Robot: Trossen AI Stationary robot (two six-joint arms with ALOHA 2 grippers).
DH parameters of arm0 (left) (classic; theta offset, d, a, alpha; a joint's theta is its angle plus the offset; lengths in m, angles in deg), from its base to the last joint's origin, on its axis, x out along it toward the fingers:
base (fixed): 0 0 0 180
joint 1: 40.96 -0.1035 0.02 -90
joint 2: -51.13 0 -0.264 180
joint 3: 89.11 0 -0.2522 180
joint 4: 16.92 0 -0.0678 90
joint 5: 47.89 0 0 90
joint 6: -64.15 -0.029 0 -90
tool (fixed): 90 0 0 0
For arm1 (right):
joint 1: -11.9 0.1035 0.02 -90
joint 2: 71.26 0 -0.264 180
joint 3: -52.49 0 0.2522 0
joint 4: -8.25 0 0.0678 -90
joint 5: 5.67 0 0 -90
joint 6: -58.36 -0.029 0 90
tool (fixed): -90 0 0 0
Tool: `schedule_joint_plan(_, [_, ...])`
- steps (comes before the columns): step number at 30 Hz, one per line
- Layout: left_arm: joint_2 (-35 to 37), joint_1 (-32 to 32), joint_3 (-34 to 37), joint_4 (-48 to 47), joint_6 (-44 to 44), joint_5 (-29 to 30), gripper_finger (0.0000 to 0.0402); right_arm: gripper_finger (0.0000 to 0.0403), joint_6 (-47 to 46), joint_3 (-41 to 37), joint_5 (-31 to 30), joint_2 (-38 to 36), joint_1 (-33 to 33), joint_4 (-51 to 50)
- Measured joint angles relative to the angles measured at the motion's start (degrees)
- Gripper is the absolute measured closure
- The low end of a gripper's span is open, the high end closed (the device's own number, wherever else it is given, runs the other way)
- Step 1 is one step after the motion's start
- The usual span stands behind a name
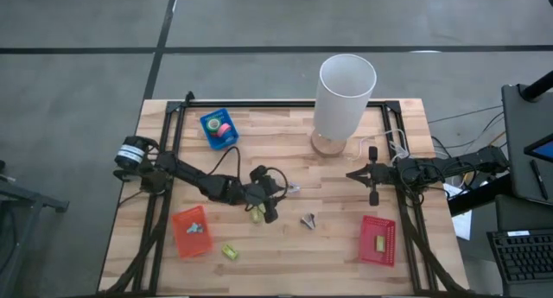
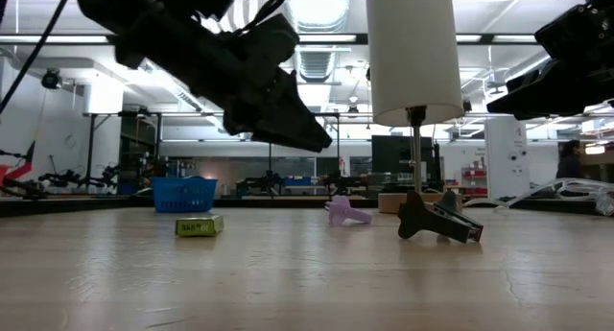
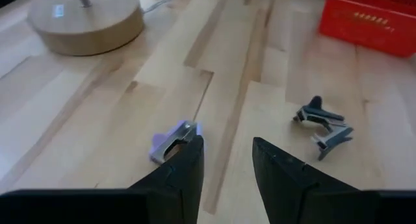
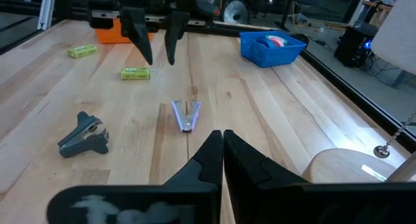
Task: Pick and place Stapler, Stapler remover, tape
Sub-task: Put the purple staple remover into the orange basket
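Overhead, left end effector (image 1: 278, 194) hovers released near purple staple remover (image 1: 294, 189); right end effector (image 1: 352, 174) waits clenched.

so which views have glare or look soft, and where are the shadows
Low view: ceiling lights glare behind the lamp shade, and the left arm is a dark silhouette. Right wrist view: bright glare on the table edge. Left wrist view: the near fingers are soft and the purple staple remover is slightly blurred.

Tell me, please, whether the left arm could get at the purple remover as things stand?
Probably yes: the left gripper hangs open just short of the purple remover, with bare table between and nothing covering it.
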Motion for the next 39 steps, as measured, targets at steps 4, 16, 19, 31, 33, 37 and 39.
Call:
schedule_joint_plan(4, [0.00,-1.54,-1.37,-0.27,-3.07,-4.96,0.0268,0.0394,0.00,0.00,0.00,0.00,0.02,-0.02])
schedule_joint_plan(16, [-2.28,-4.25,-5.06,-3.21,-11.99,-7.56,0.0195,0.0394,0.00,-0.01,0.01,0.00,0.02,-0.04])
schedule_joint_plan(19, [-4.71,-4.46,-5.93,-2.77,-13.79,-6.39,0.0192,0.0394,0.00,0.00,0.00,-0.04,0.02,0.00])
schedule_joint_plan(31, [-11.57,-5.03,-8.64,-3.67,-15.63,-2.64,0.0193,0.0394,0.00,0.00,0.00,0.01,0.02,-0.01])
schedule_joint_plan(33, [-11.65,-5.02,-8.62,-3.82,-15.63,-2.58,0.0193,0.0394,0.00,0.00,0.00,0.00,0.02,0.01])
schedule_joint_plan(37, [-11.65,-4.96,-8.50,-3.98,-15.54,-2.60,0.0193,0.0394,0.00,0.00,0.00,0.00,0.02,-0.02])
schedule_joint_plan(39, [-11.65,-4.96,-8.49,-3.99,-15.66,-2.66,0.0197,0.0394,0.00,0.00,0.00,0.00,0.00,0.00])
